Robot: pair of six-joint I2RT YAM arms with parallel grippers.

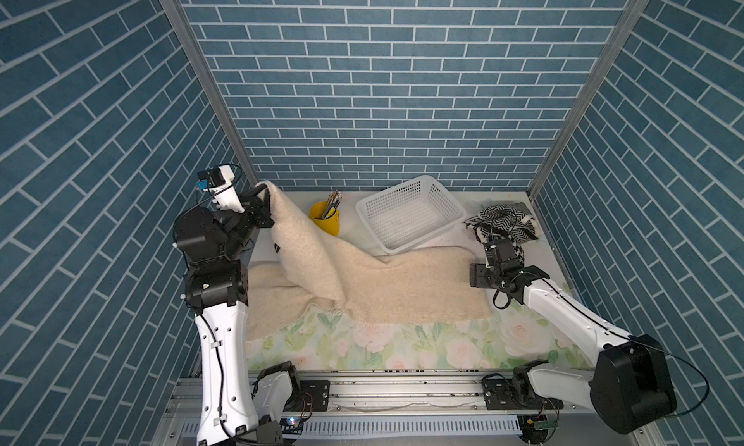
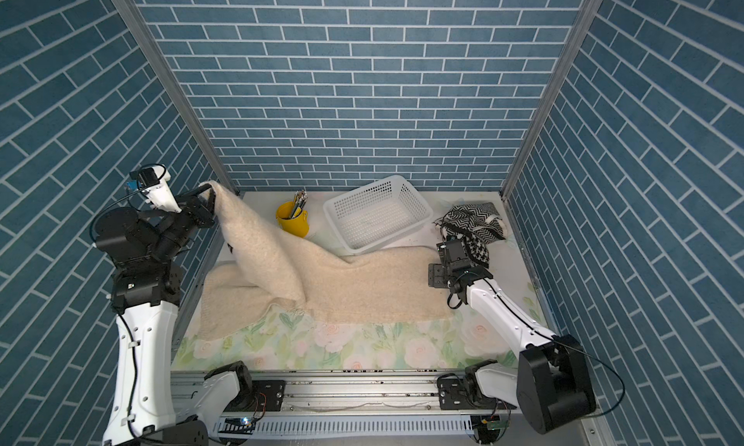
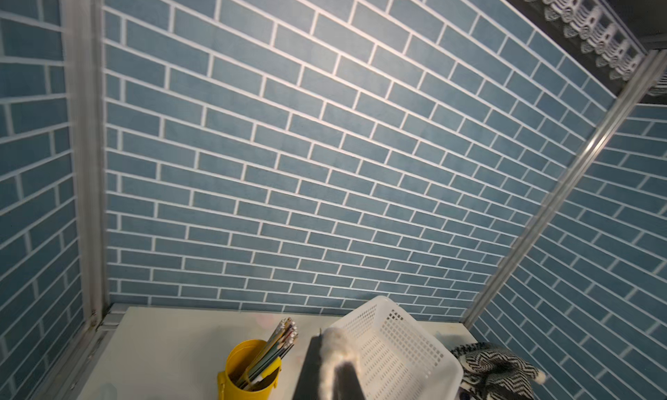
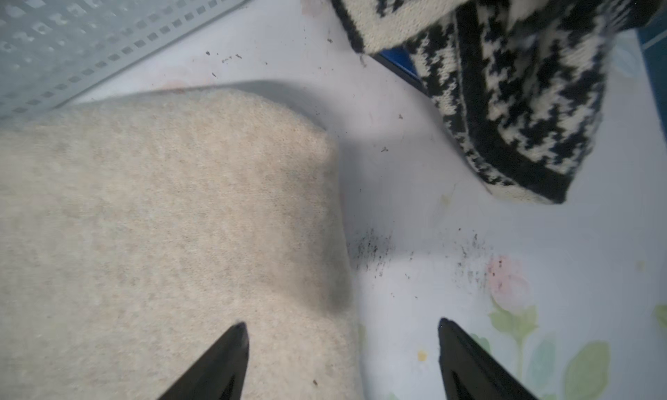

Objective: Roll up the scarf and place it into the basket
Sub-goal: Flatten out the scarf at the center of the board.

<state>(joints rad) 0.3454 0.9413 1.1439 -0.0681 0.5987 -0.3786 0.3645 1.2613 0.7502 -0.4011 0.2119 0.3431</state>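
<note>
A long cream fuzzy scarf [image 1: 382, 287] [image 2: 362, 287] lies across the floral table, and its left end is lifted high. My left gripper [image 1: 263, 192] [image 2: 207, 192] is shut on that raised end; in the left wrist view cream fabric sits pinched between the dark fingers [image 3: 335, 365]. The white perforated basket [image 1: 443, 198] [image 2: 414, 200] [image 3: 408, 347] stands empty at the back, touching the scarf's far edge. My right gripper [image 1: 481, 281] [image 4: 343, 327] hangs open over the scarf's right end [image 4: 180, 217], one fingertip above the fabric and the other above bare table.
A yellow bucket [image 1: 325, 218] [image 3: 249, 373] of pencils stands left of the basket. A black-and-white knit cloth [image 1: 505, 220] [image 4: 523, 109] is heaped in the back right corner, close to the right wrist. Blue brick walls enclose three sides.
</note>
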